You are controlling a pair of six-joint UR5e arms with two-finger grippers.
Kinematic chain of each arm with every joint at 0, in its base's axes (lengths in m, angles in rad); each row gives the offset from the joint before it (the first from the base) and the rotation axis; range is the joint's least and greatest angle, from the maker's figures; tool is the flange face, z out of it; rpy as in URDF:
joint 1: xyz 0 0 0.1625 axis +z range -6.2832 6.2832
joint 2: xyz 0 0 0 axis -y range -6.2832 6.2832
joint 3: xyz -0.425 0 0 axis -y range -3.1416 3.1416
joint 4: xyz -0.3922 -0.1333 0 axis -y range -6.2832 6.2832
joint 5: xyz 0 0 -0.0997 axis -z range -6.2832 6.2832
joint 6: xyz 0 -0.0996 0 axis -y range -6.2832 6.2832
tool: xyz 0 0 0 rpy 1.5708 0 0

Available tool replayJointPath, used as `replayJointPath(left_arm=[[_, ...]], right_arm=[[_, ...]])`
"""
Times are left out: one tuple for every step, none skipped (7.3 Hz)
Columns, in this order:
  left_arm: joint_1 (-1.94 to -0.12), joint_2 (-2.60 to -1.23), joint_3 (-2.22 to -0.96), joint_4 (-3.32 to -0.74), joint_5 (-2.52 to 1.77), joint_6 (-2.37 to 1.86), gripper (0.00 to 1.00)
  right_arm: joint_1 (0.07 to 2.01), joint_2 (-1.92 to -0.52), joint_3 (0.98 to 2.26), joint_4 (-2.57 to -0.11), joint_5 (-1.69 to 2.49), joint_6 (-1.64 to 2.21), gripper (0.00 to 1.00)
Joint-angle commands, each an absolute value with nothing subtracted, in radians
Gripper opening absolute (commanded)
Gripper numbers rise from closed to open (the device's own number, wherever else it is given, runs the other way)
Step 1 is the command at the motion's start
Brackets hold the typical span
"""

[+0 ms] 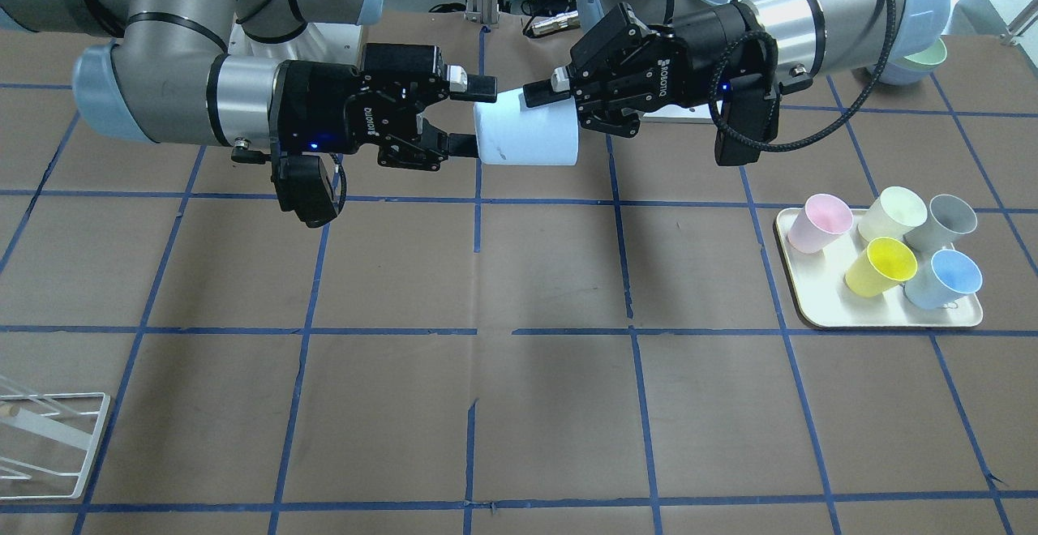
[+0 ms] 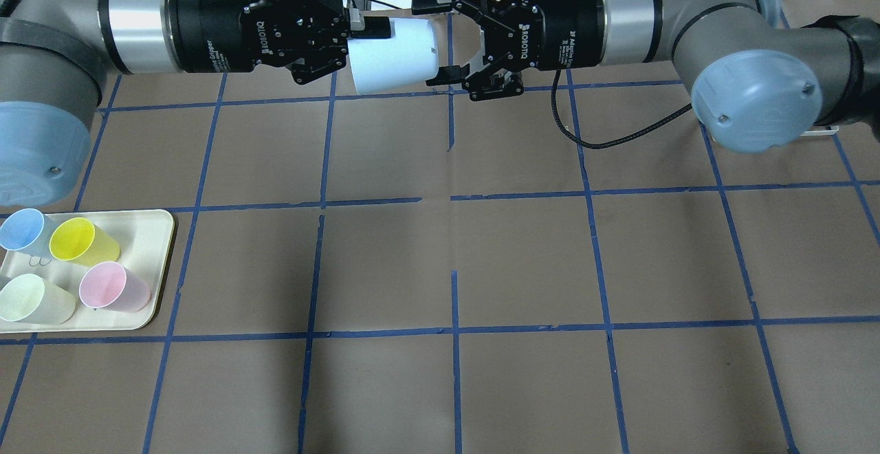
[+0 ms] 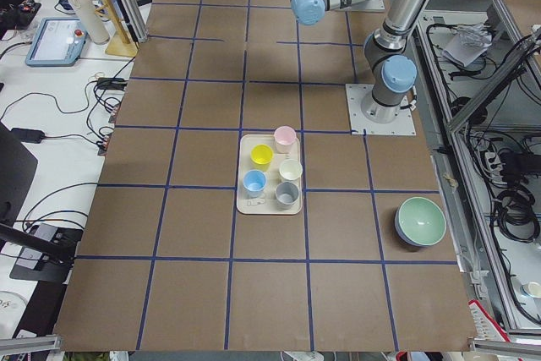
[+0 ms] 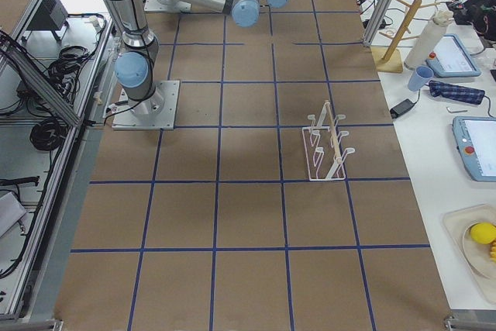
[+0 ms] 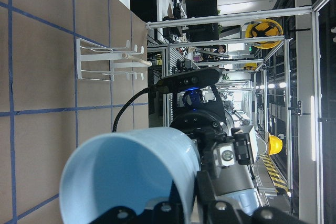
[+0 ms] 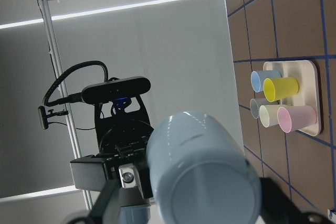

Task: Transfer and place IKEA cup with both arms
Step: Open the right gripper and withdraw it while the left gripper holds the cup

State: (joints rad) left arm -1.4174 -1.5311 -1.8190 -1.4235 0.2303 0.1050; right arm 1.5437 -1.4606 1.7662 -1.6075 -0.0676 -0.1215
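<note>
Drop risk: my right gripper, spreading around the IKEA cup's base, releases before my left gripper closes firmly on its rim.

I see bright, sharp feeds; soft shadows on the table beneath left gripper and right gripper; IKEA cup between them near-white.

The IKEA cup shows its base to the lens, rim pinched by the left gripper; a five-cup tray sits about midway between the bench's near and far edges
</note>
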Motion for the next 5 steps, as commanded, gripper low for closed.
replayJointPath(left_arm=[[-1.417, -1.531, -1.815, -1.424, 0.230, 0.101, 0.05], [-1.413, -1.532, -1.804, -1.424, 0.239, 0.097, 0.01], [-1.410, -1.534, -1.802, -1.414, 0.248, 0.074, 0.00], [-1.410, -1.535, -1.802, -1.408, 0.305, 0.016, 0.00], [-1.413, -1.531, -1.801, -1.390, 0.405, -0.035, 0.00]], right_arm=[[1.505, -1.460, 1.761, -1.608, -0.077, -0.091, 1.00], [1.487, -1.459, 1.759, -1.609, -0.090, -0.089, 1.00], [1.426, -1.459, 1.755, -1.608, -0.101, -0.087, 1.00], [1.383, -1.465, 1.755, -1.608, -0.173, -0.087, 1.00], [1.379, -1.468, 1.753, -1.609, -0.295, -0.087, 1.00]])
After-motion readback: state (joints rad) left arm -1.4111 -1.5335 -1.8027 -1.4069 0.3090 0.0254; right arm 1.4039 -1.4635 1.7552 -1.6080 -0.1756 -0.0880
